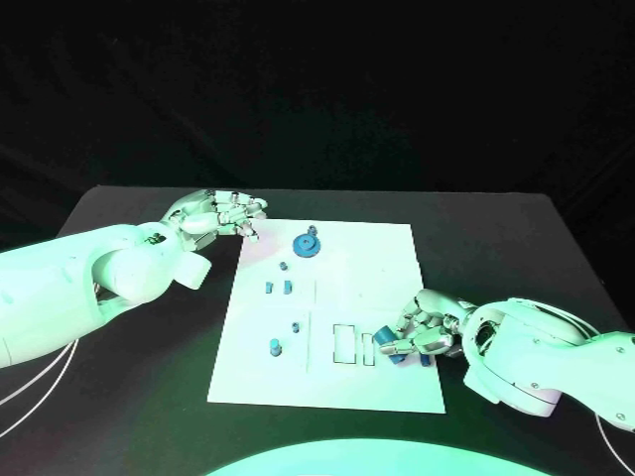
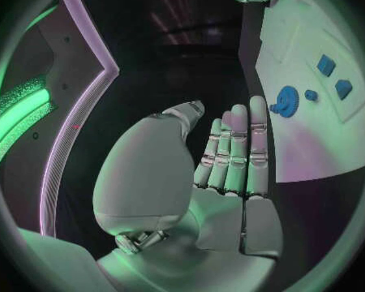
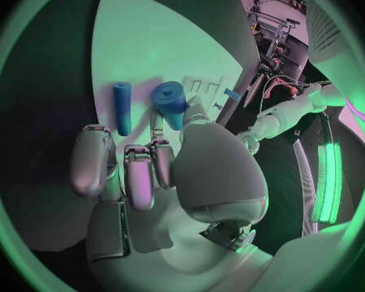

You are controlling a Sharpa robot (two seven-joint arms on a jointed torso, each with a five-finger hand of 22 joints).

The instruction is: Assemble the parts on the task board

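The white task board (image 1: 360,297) lies in the middle of the black table. A blue gear (image 1: 307,244) sits near its far edge, with several small blue parts (image 1: 278,288) standing further down the board. My left hand (image 1: 225,213) hovers at the board's far left corner with its fingers straight and nothing in them; its wrist view has the gear (image 2: 287,101) beside the fingers (image 2: 235,149). My right hand (image 1: 421,332) is above the board's near right edge. It pinches a thick blue cylinder (image 3: 170,100) between thumb and fingers. A thin blue peg (image 3: 123,107) lies just beside it.
Rectangular slots (image 1: 349,344) are cut in the board just left of my right hand. Two blue square parts (image 2: 334,76) stand nearer to me than the gear. Bare black table (image 1: 146,387) surrounds the board.
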